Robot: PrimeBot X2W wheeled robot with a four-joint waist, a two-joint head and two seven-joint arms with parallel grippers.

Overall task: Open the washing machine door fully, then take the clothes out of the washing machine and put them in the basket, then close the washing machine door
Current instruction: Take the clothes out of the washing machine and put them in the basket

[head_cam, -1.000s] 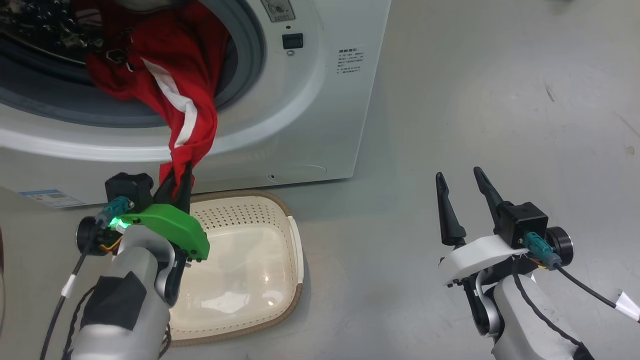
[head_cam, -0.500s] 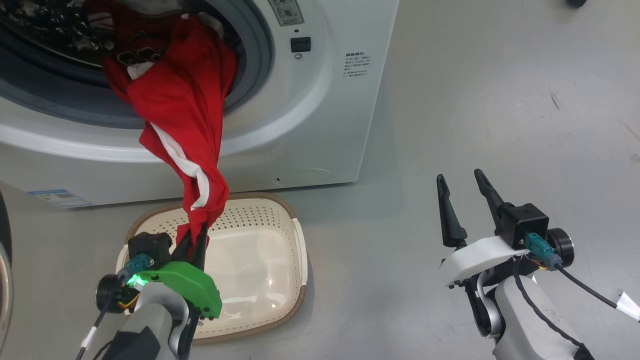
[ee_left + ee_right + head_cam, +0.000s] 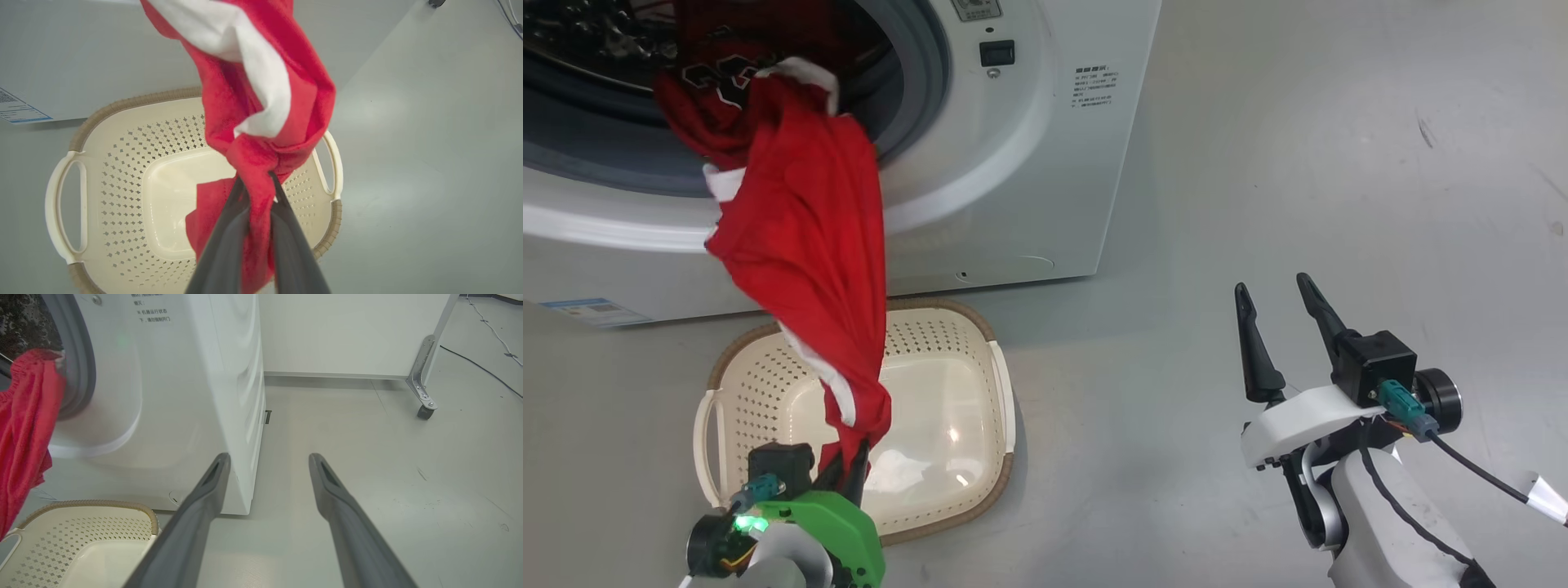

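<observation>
While red jersey [image 3: 800, 237] trails from white washer [image 3: 1029, 163], left gripper [image 3: 849, 464] fingers clamped on twisted fabric end above rounded cream perforated plastic basket [image 3: 1006, 400], brown woven rim; right gripper [image 3: 1272, 286] fingers apart over smooth grey floor [image 3: 1298, 147].

- Grey floor [image 3: 1339, 163], lightly scuffed, is washed in soft glare.
- A white panel [image 3: 347, 330] is propped on a bracketed castor [image 3: 424, 411].
- Cables [image 3: 482, 369] are seen trailing across the floor.
</observation>
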